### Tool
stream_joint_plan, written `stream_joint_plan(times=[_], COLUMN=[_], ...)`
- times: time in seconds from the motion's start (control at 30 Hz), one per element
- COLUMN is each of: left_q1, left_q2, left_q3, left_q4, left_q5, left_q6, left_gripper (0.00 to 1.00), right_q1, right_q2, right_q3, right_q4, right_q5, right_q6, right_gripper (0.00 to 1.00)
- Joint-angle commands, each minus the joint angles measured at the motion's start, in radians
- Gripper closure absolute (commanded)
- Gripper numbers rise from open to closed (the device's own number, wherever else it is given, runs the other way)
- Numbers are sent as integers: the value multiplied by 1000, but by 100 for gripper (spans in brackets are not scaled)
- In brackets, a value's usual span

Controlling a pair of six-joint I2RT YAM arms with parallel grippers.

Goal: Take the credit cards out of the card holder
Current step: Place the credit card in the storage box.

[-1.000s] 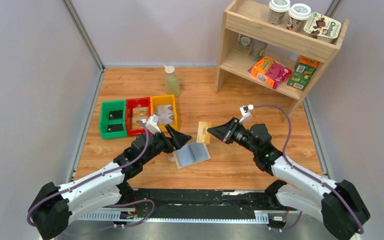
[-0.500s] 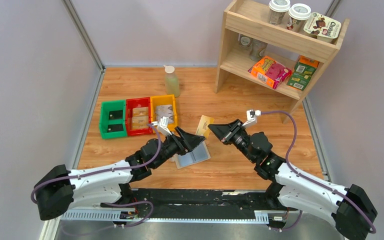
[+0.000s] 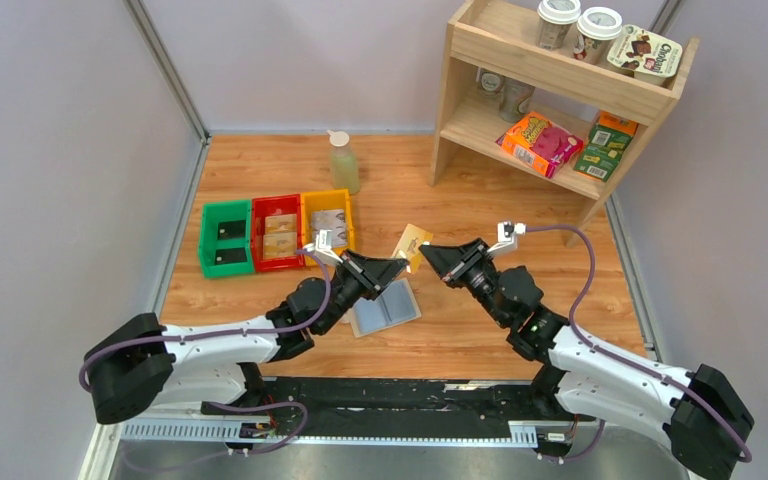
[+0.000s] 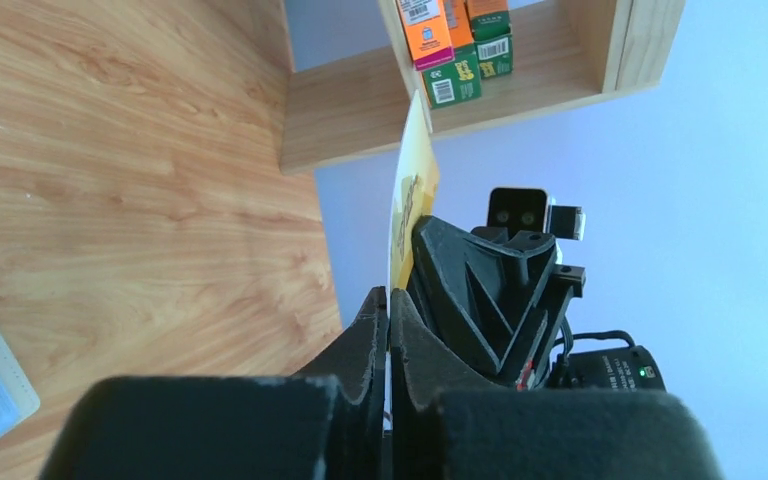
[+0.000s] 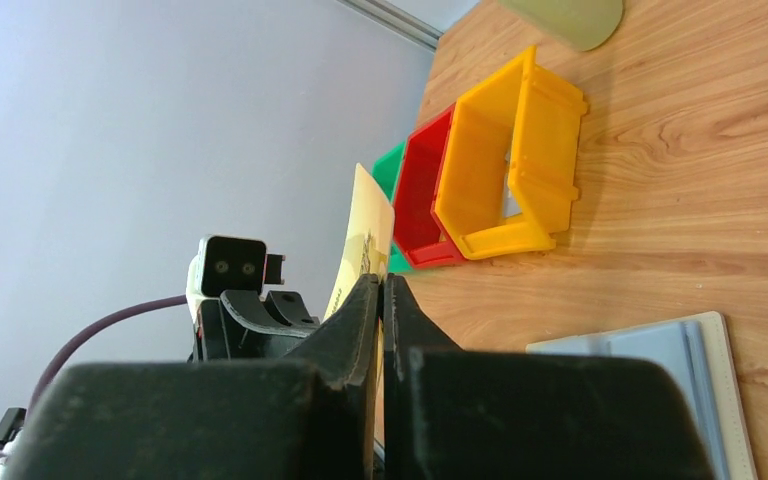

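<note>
A tan-gold credit card (image 3: 412, 243) is held edge-up in the air between my two arms. My left gripper (image 3: 400, 266) is shut on its lower left edge; the left wrist view shows the card (image 4: 410, 195) rising from the closed left gripper (image 4: 389, 296). My right gripper (image 3: 425, 251) pinches the same card from the right, and in the right wrist view the card (image 5: 365, 240) sticks out of the closed right gripper (image 5: 381, 284). The card holder (image 3: 385, 308) lies open on the table below, pale blue-grey side up.
Green (image 3: 225, 238), red (image 3: 277, 233) and yellow (image 3: 328, 222) bins stand in a row to the left, with cards inside. A pale green bottle (image 3: 342, 162) stands behind them. A wooden shelf (image 3: 560, 90) with boxes and cups fills the back right.
My left arm swung right from beside the card holder to the raised card, and its gripper went from open to shut on it. The right arm lifted the card slightly.
</note>
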Motion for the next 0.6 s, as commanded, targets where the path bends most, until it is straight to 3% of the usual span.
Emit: stream_joint_plan(times=[0.0,0.13,0.27,0.43,0.57], left_q1=[-5,15,123,306,500], left_q2=[-6,-93,-266,-420,-408], left_q3=[3,-24,35,217,393], left_q4=[93,-49,-490,-1091,-1423], left_q5=[-53,-53,47,118,222], left_q6=[-6,33,114,373,569], left_gripper=[100,100,100,100,100], right_q1=[13,12,9,7,9], right_q2=[-2,-39,-99,-134,-107], right_q3=[-15,-18,-6,51,103], right_q4=[56,5,-98,-232,-319], right_q5=[0,12,46,57,44], right_q6=[10,-44,-145,-344,-492], right_gripper=[92,64,39,0,0])
